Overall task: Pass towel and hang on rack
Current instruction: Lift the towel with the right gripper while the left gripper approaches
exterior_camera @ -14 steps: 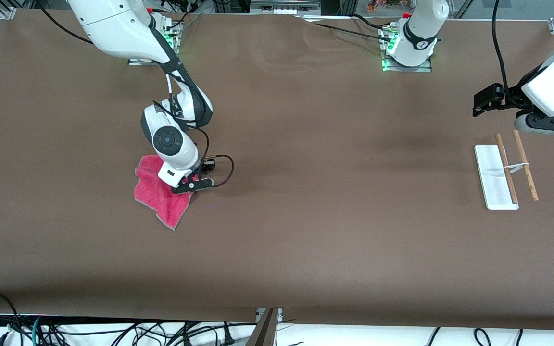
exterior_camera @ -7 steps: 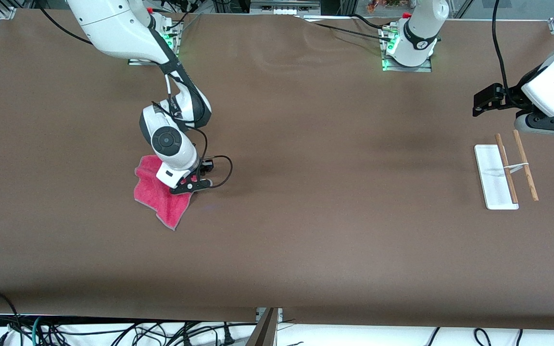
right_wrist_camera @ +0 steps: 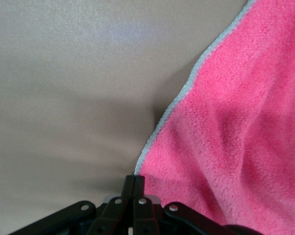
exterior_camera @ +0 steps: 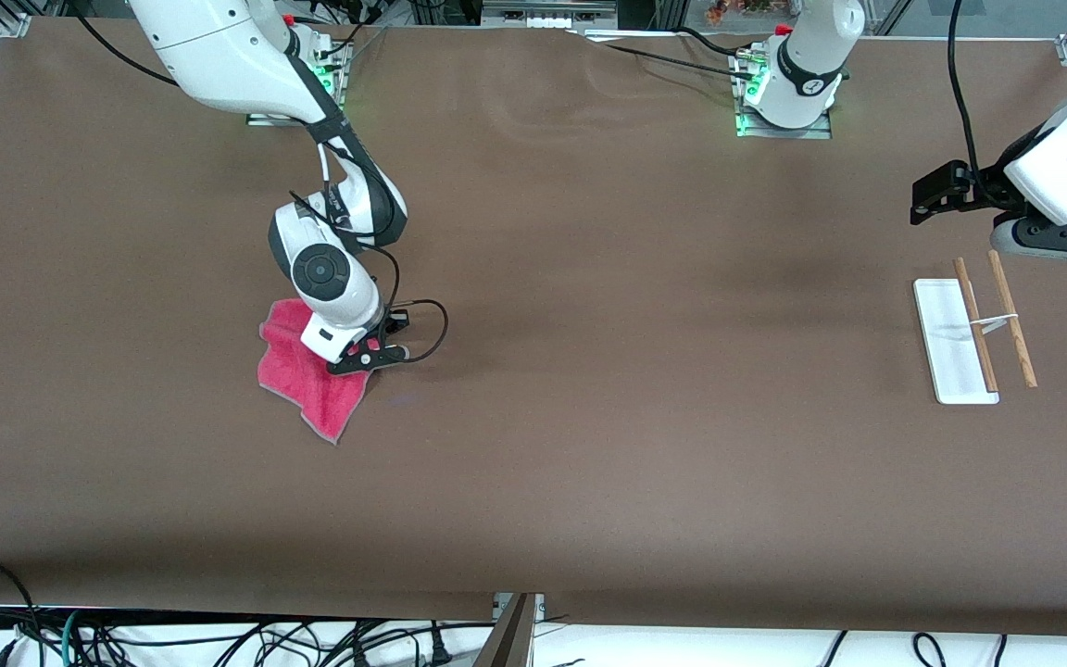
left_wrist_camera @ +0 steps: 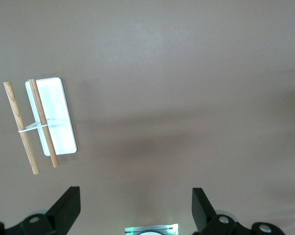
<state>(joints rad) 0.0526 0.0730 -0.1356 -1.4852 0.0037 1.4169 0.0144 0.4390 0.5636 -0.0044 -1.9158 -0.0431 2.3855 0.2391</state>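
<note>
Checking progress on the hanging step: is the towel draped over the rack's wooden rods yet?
No: the towel lies on the table under the right gripper, while the rack stands bare near the left arm's end.

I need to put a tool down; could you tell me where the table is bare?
The wide brown table stretch between the pink-red cloth towel and the white-based wooden-rod rack is bare. Crowded: at the towel, where the right gripper pinches its edge, and by the rack under the open left gripper.

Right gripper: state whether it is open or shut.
Shut on the towel. In the right wrist view the right gripper has its fingers pressed together at the cloth's grey-edged corner.
</note>
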